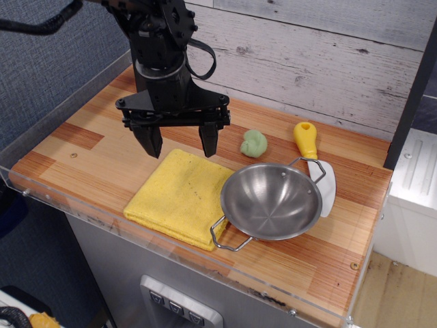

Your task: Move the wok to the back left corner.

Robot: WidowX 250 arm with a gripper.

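I held the gripper (176, 141) wide and empty above the yellow cloth (181, 195); the wok (271, 201) sat beyond its right finger, overlapping the cloth's edge, not yet grasped.

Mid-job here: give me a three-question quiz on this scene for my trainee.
1. True or false: the gripper is holding the wok.
2. What does the wok partly rest on at its left side: A) the yellow cloth, B) the green ball, C) the plank wall?
3. Which object with a yellow handle lies just behind and right of the wok?

Key: 1. False; it hangs open above the cloth's back edge. 2. A. 3. The spatula.
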